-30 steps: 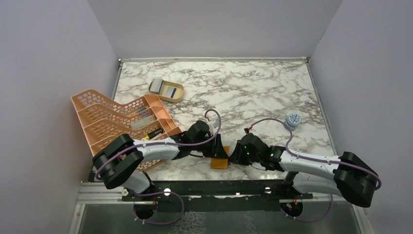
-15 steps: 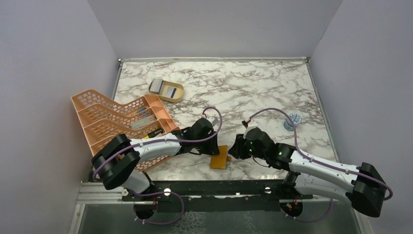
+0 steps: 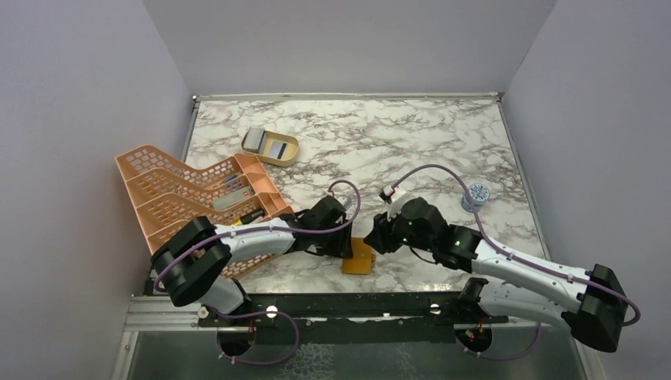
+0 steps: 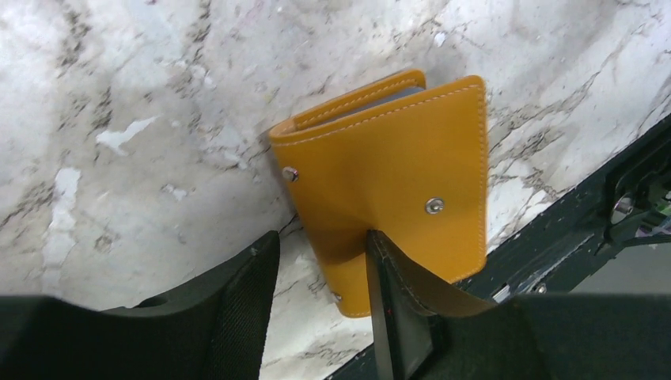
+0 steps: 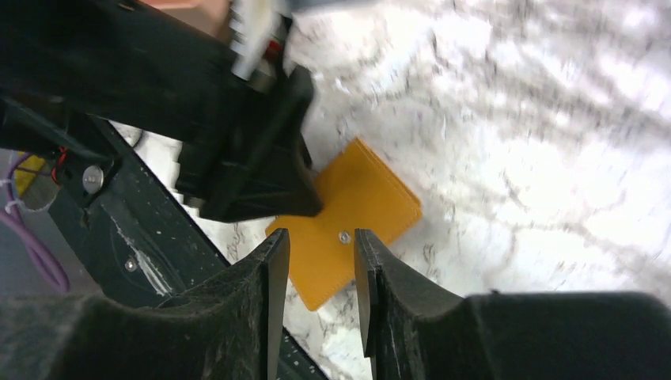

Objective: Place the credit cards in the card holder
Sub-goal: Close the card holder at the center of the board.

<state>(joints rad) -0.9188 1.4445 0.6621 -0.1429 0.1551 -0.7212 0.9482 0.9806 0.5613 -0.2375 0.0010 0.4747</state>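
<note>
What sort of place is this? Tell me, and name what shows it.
Probably a robot lab test cell: a marble-patterned tabletop boxed in by plain pale walls, two black-and-white robot arms bolted to a metal rail at its near edge, and staged props like the mustard-orange folding leather-like wallet.

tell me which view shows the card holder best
Left wrist: the card holder is large and sharp, stitching and snaps clear. Right wrist shows it smaller, blurred, one corner hidden. Top external shows only a tiny orange patch.
</note>
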